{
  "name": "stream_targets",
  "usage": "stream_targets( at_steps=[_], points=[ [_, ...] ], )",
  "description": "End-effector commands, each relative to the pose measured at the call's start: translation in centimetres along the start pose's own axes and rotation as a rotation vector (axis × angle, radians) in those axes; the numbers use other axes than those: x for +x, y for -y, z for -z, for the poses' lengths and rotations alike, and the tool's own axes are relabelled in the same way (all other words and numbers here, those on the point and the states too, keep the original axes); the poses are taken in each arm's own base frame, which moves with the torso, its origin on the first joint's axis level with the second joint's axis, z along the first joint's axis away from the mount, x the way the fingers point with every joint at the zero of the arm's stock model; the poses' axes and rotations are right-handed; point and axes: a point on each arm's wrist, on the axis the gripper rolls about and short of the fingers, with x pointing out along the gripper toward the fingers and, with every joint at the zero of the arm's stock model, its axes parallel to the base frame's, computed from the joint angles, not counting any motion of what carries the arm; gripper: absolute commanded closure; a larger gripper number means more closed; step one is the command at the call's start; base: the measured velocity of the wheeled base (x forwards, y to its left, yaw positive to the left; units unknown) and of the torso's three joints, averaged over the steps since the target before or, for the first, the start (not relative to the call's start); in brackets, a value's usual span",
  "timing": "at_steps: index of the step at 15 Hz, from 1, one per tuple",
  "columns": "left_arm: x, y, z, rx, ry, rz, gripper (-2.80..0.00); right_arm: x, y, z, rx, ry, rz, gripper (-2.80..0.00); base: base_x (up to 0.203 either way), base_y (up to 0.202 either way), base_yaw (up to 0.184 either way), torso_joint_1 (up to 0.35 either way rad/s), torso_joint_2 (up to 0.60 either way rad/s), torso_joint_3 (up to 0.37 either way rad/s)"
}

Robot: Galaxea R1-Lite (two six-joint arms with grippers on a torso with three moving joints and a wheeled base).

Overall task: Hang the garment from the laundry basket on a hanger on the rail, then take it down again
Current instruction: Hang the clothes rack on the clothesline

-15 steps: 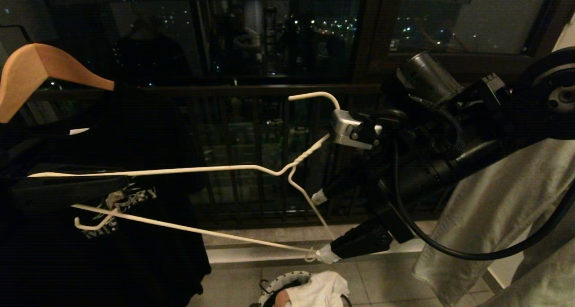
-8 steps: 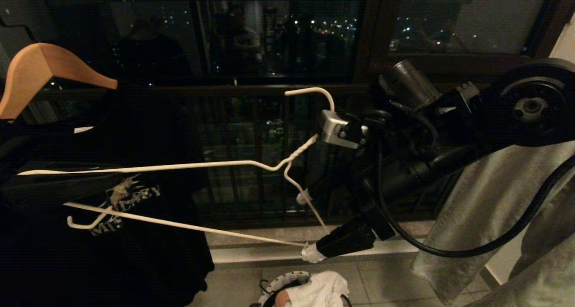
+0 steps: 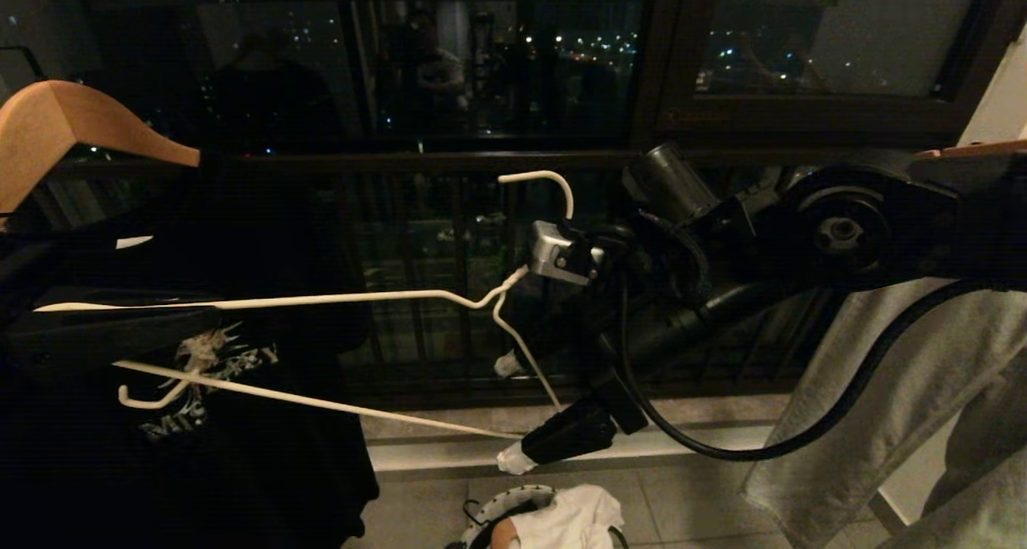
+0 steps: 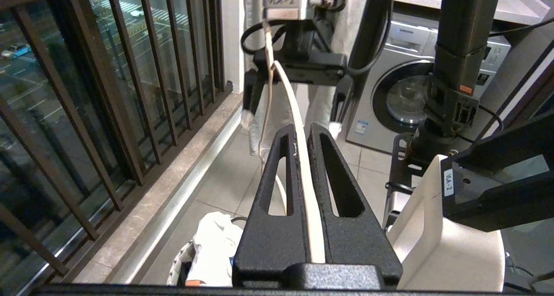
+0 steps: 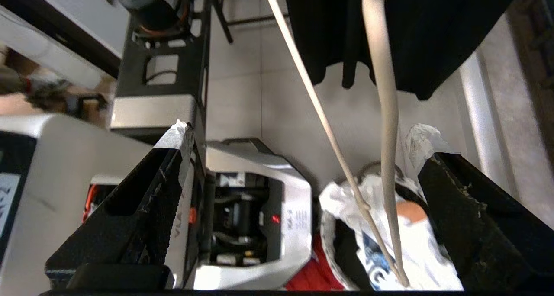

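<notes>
The white wire hanger [image 3: 321, 298] lies nearly level in mid-air, hook [image 3: 545, 181] to the right. My left gripper [image 3: 112, 328] is shut on its upper wire [image 4: 305, 188] at the left end, in front of a black T-shirt. My right gripper [image 3: 510, 411] stands open around the hanger's right corner, and both wires [image 5: 385, 114] pass between its taped fingertips [image 5: 177, 133]. Below sits the laundry basket [image 3: 513, 502] with a white T-shirt [image 3: 574, 521], apparently the garment, on top. A patch of red cloth [image 5: 311, 274] shows beside the basket's rim [image 5: 323, 231]. The rail is out of view.
A black T-shirt [image 3: 200, 469] hangs on a wooden hanger [image 3: 72, 124] at the left. Grey cloth [image 3: 882, 388] hangs at the right. A dark balcony railing [image 3: 449, 292] and window stand behind. A washing machine [image 4: 402, 101] and the robot's base [image 5: 259, 218] stand nearby.
My right arm has swung left and lower, and its open fingers now reach further over the hanger's right corner. The hanger's hook end has shifted slightly left. The left gripper keeps its hold.
</notes>
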Motion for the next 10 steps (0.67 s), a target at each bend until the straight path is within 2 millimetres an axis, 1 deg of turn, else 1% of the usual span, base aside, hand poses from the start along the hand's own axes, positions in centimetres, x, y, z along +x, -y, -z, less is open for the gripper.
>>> stream_targets(
  at_steps=[1, 4, 10],
  points=[
    [0.0, 0.0, 0.0, 0.001, 0.0, 0.009, 0.0, 0.9, 0.7, 0.5, 0.016, -0.014, -0.013, -2.8, 0.0, 0.0, 0.0, 0.0, 0.0, 0.0],
    [0.0, 0.0, 0.0, 0.001, 0.0, 0.009, 0.0, 1.0, 0.9, 0.2, 0.026, -0.001, -0.005, -2.8, 0.0, 0.0, 0.0, 0.0, 0.0, 0.0],
    [0.0, -0.1, 0.1, -0.003, -0.001, 0.009, 0.0, -0.9, -0.5, -0.8, -0.01, 0.033, 0.01, -2.8, 0.0, 0.0, 0.0, 0.0, 0.0, 0.0]
  ],
)
